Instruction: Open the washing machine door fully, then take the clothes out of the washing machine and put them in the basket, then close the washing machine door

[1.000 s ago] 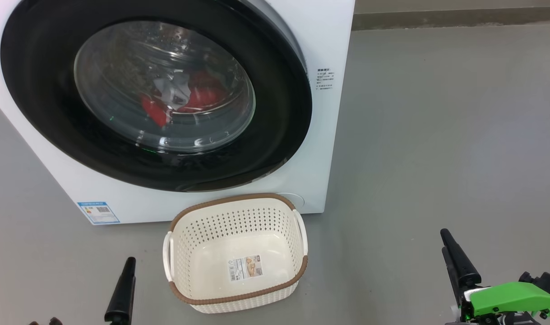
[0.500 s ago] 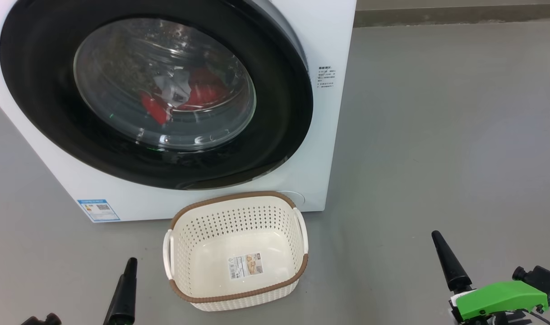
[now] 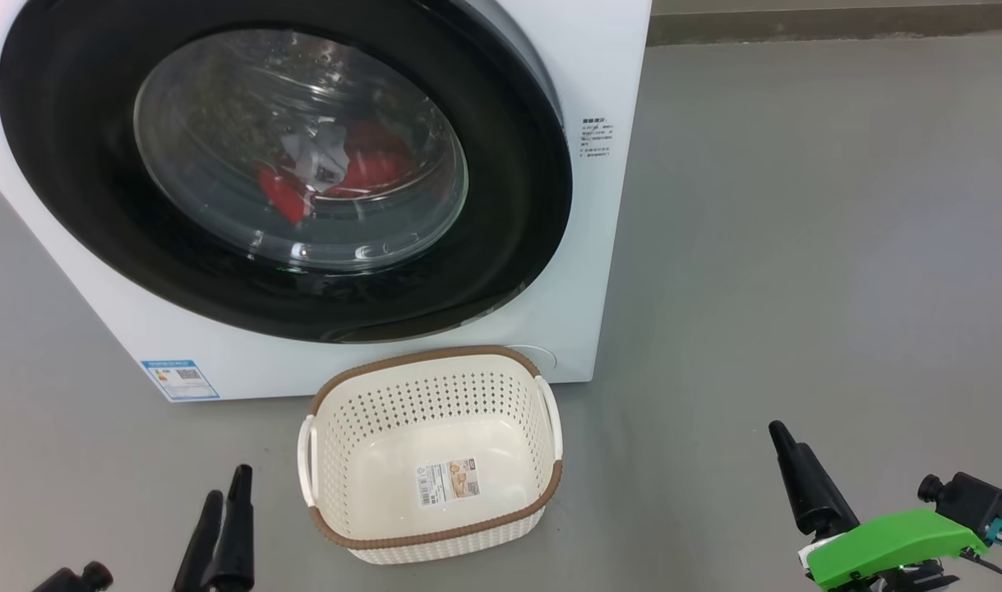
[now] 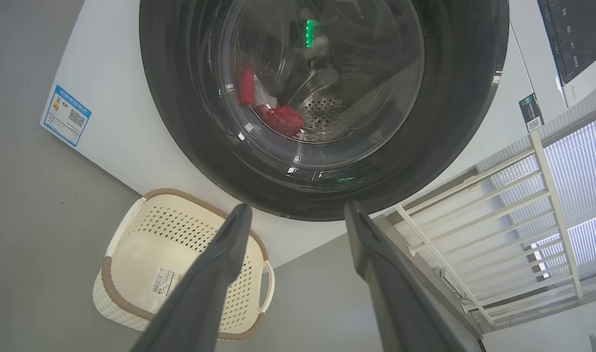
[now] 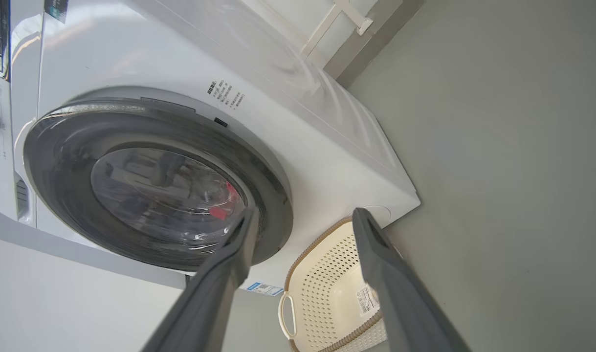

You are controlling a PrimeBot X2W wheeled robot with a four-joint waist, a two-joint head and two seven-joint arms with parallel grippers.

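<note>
Washing machine [image 3: 603,271] stands on the grey floor [image 3: 796,247], blue label [image 3: 180,378] at the lower left corner of its front.

Washing machine door [image 3: 73,148]: closed flat against the front, black ring unbroken all round the glass.

Clothes [image 3: 369,168]: red with a pale part, inside the drum, seen through the glass low in the window. The left wrist view shows the same red pieces on the perforated steel.

Basket [image 3: 435,395]: upright on the floor, just in front of the machine's bottom front edge, toward its right corner. Cannot tell whether the far rim touches the panel. Sticker [image 3: 450,483] shows on its bottom.

Left gripper [image 3: 228,485]: well above the floor, left of the basket, apart from it. Fingers spread wide in its wrist view, nothing between them.

Right gripper [image 3: 788,440]: over the floor well right of the basket. Fingers likewise spread, holding nothing; they point toward the door and basket.
</note>
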